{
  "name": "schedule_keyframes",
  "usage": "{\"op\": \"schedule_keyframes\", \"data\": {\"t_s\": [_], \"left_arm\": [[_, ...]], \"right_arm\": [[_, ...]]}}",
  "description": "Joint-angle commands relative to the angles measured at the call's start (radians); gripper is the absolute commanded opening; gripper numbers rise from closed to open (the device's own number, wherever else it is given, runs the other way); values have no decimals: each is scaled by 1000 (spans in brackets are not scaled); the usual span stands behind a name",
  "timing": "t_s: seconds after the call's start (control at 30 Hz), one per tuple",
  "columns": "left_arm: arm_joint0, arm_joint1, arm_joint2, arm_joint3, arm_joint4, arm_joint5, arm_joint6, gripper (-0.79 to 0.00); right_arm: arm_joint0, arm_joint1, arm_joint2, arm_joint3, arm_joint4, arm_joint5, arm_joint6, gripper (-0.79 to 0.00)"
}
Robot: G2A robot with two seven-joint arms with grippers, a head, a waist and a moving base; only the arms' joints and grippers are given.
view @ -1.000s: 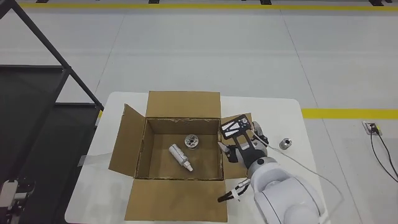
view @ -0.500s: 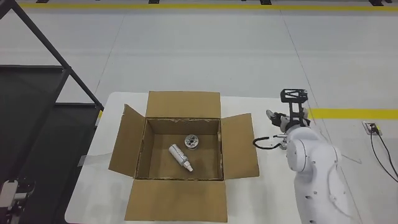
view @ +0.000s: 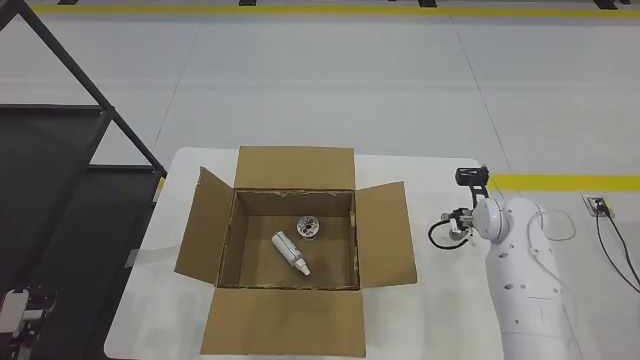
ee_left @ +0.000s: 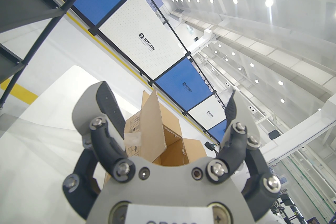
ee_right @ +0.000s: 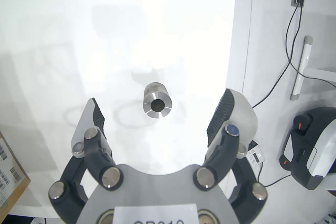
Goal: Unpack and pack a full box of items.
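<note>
An open brown cardboard box (view: pixel 295 168) sits in the middle of the white table (view: pixel 440 295), all four flaps folded outward. On its floor lie a slim white plastic bottle (view: pixel 291 253), resting on its side at a slant, and just beside it, nearer the far wall, a small round metal part with holes (view: pixel 308 226).

The right arm (view: pixel 515 270) hangs over the right-hand part of the table, well apart from the box. Its right hand (ee_right: pixel 160 95) is released, fingers spread wide and gripping nothing. Below it a short shiny steel cylinder with a dark bore (ee_right: pixel 157 104) stands upright on the table, seen in the gap between the ribbed finger pads (ee_right: pixel 220 114) and touching neither. The cylinder is near the table's right edge. Past that edge, a black cable (ee_right: pixel 290 33) runs across the pale floor to a wall socket.

The left hand (ee_left: pixel 168 89) is also released, its two fingers wide apart with nothing between them. It points up and across the table toward the box (ee_left: pixel 155 125), whose near flap stands up in front of it.
</note>
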Motion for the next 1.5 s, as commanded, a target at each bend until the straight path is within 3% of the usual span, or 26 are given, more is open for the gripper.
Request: {"op": "schedule_keyframes", "data": {"t_s": [0.0, 0.17, 0.2, 0.23, 0.27, 0.33, 0.43, 0.5, 0.53, 0.73, 0.87, 1.0, 1.23, 1.47], "left_arm": [[0, 0, 0, 0, 0, 0, 0, 0], [0, 0, 0, 0, 0, 0, 0, 0], [0, 0, 0, 0, 0, 0, 0, 0], [0, 0, 0, 0, 0, 0, 0, 0], [0, 0, 0, 0, 0, 0, 0, 0], [0, 0, 0, 0, 0, 0, 0, 0], [0, 0, 0, 0, 0, 0, 0, 0], [0, 0, 0, 0, 0, 0, 0, 0], [0, 0, 0, 0, 0, 0, 0, 0], [0, 0, 0, 0, 0, 0, 0, 0], [0, 0, 0, 0, 0, 0, 0, 0], [0, 0, 0, 0, 0, 0, 0, 0], [0, 0, 0, 0, 0, 0, 0, 0], [0, 0, 0, 0, 0, 0, 0, 0]], "right_arm": [[2, 5, 8, 21, 10, -14, -9, 0], [17, 16, 23, 98, 36, -24, -43, 0], [21, 17, 23, 110, 40, -27, -45, -65], [29, 20, 24, 133, 44, -28, -54, -80], [35, 21, 24, 151, 48, -30, -59, -151], [47, 24, 21, 182, 54, -31, -71, -406], [63, 29, 17, 214, 61, -32, -84, -551], [70, 31, 15, 226, 67, -33, -89, -733], [75, 33, 15, 232, 73, -32, -93, -785], [78, 41, 13, 219, 101, -34, -101, -785], [55, 45, 14, 125, 136, -33, -111, -785], [-7, 40, -11, -86, 189, -35, -109, -785], [-234, 23, -162, -686, 232, -15, -84, -785], [-354, 19, -329, -963, 244, -78, -148, -785]]}}
